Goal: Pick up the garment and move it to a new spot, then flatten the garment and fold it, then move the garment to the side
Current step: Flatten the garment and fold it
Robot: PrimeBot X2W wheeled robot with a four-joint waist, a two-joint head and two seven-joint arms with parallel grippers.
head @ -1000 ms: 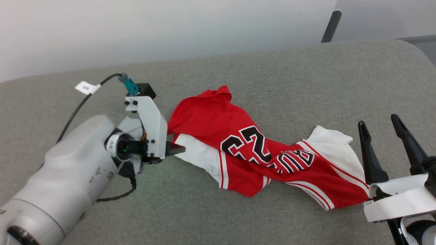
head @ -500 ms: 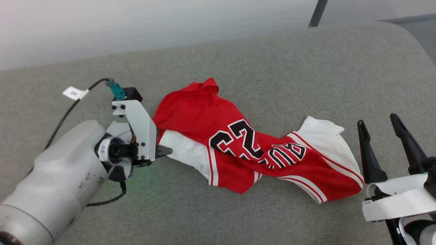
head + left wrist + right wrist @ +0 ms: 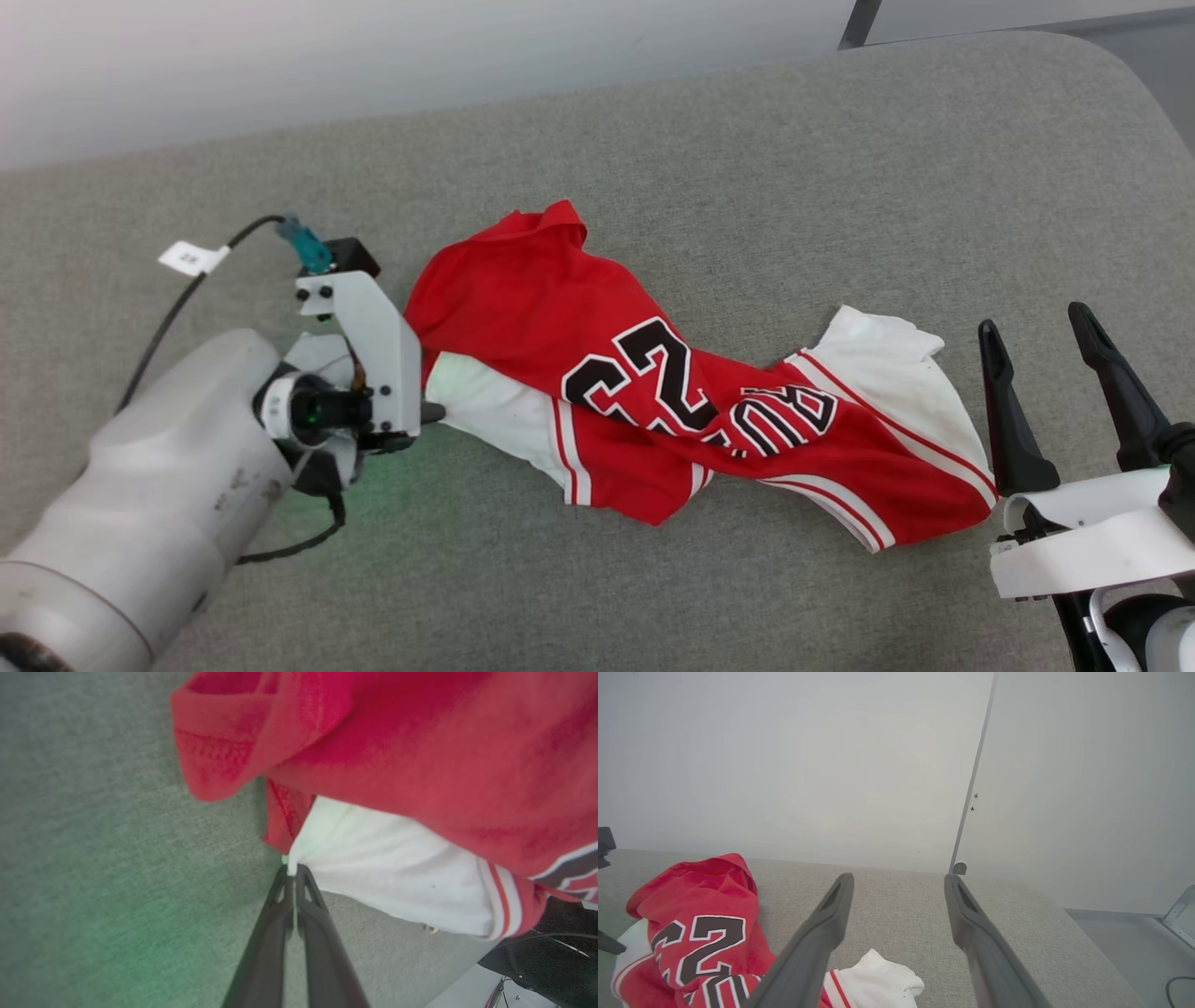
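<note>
Closest in, at the lower left of the head view, the left gripper [image 3: 431, 413] has its two dark fingers pressed together on the white side-panel edge of the garment [image 3: 653, 392]. The left wrist view confirms it: a small pucker of white cloth is nipped right at the tips, with no gap between the jaws. At the lower right, the right gripper [image 3: 1033, 319] stands with its fingers spread wide and nothing between them. It sits just beside the jersey's other end, and I cannot tell whether it brushes the cloth there.

The garment lies in the middle of the frame, crumpled and twisted. Its long axis runs from the pinched white corner at middle left down to the striped hem at lower right. The number 23 and the lettering face up along that line, and a red fold is heaped at the upper left end. So the jersey stretches away from the closed left jaws toward the open right ones. My guess is that a lift from the left end alone would trail the rest behind it.

Counted: one garment, two grippers, and one black cable [image 3: 168, 317] carrying one white tag [image 3: 191, 257].

Farther off, the grey padded surface [image 3: 747, 168] runs back to a pale wall [image 3: 373, 56].
</note>
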